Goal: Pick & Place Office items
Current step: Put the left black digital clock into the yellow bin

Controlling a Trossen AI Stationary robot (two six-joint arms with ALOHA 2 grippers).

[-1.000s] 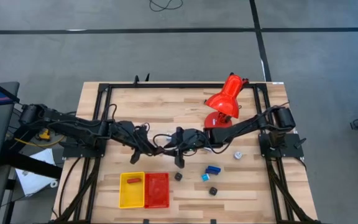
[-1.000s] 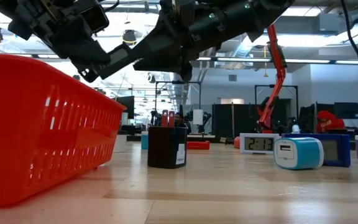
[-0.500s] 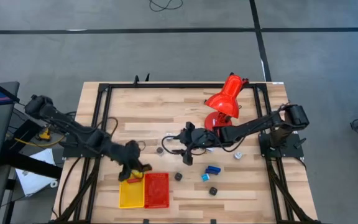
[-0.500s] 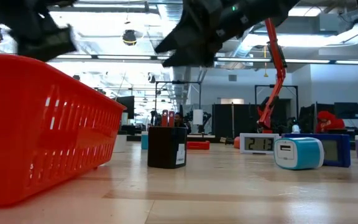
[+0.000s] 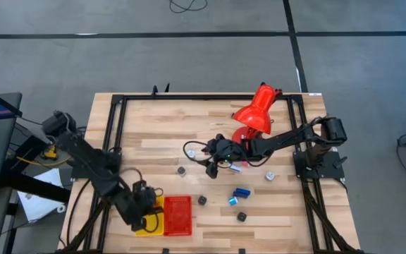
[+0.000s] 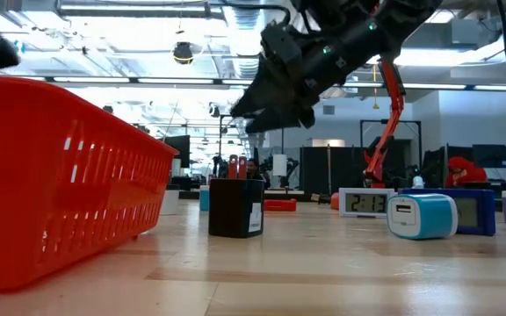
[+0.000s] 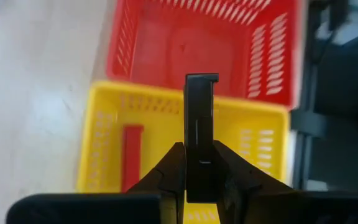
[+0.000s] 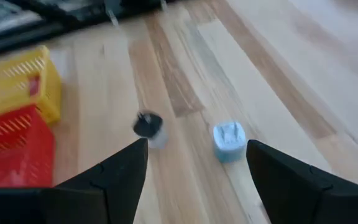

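The left gripper [image 7: 199,180] is held over the flat yellow plastic tray [image 7: 104,149], and its fingers are squeezed tight on a thin black stick-like piece [image 7: 201,134] that points straight out from them. In the left wrist view a small red stick [image 7: 131,155] is seen lying inside that yellow tray, and the flat red plastic tray [image 7: 135,37] sits just beside it, touching. The step in hand is judged to be the drop: the black piece is above the tray but has not been let go. For the next move, the fingers would need to be lowered a little and opened, so the piece falls inside the walls and not onto the wooden table [image 5: 161,134].

The right gripper [image 8: 197,158] hangs in the air with its fingers spread wide and nothing between them. Under it on the table are a small pale blue blocky plug [image 8: 229,140] and a small black and white round piece [image 8: 149,126]. More small pieces are left on the table near the big red desk lamp [image 5: 256,113], so much of the task is judged not yet done
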